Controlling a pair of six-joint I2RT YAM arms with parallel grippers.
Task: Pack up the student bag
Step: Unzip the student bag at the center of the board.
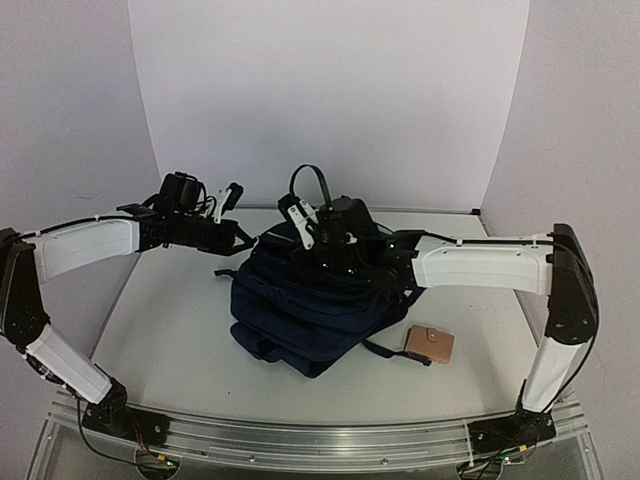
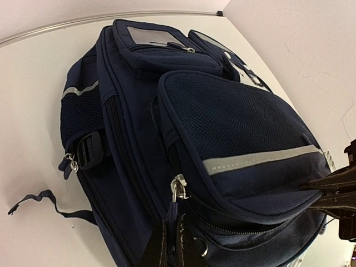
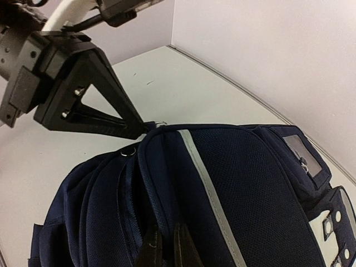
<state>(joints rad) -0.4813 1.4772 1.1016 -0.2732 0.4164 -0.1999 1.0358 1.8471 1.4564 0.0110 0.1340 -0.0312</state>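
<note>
At mid-worktop [image 1: 170,330], the student bag [image 1: 300,300] is lying front pockets up; left fingers [image 2: 154,253] and right fingers [image 3: 149,255] are each clenching its navy fabric at spots close together

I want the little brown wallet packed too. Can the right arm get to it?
Probably yes. The wallet lies uncovered on the table beside the student bag, on the side of the right arm. But the right fingers are shut on the bag, so they must let go first.

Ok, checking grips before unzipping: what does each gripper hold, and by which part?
Both hold the student bag: left gripper pinches a zipper pull, right gripper the mesh pocket's edge.
</note>
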